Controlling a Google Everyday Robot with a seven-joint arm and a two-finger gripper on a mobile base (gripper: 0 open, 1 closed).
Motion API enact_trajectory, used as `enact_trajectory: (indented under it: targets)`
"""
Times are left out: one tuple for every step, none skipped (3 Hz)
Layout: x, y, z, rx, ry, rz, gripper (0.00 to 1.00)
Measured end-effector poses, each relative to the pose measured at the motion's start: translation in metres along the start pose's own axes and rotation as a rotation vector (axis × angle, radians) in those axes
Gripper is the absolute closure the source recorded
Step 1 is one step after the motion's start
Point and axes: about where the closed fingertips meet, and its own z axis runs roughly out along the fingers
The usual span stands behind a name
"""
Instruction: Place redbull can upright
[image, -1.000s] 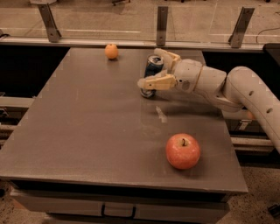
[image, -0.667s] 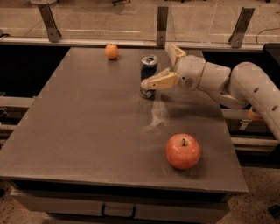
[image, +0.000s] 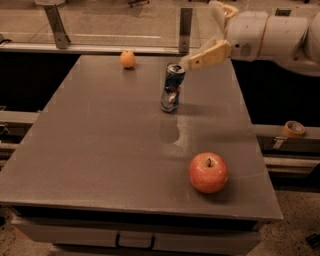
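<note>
The redbull can (image: 172, 88), blue and silver with dented sides, stands upright on the grey table (image: 100, 150), leaning slightly, its silver top facing up. My gripper (image: 201, 34) is open and empty, raised just above and to the right of the can's top. Its lower finger (image: 207, 55) points down-left toward the can's rim, close to it, and I cannot tell whether it touches. The white arm runs off to the upper right.
A red apple (image: 208, 172) lies near the table's front right. A small orange fruit (image: 128, 59) sits at the back, left of the can. A metal railing with posts (image: 185, 27) runs behind the table. A tape roll (image: 293, 129) lies off the table's right side.
The gripper has moved away from the can and lifted up and to the right. The can still stands on the table.
</note>
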Motion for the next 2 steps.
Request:
enact_trajectory:
  targets:
    - [-0.094, -0.026, -0.036, 0.060, 0.115, -0.202, 0.00]
    - [-0.129, -0.041, -0.058, 0.111, 0.119, -0.266, 0.00]
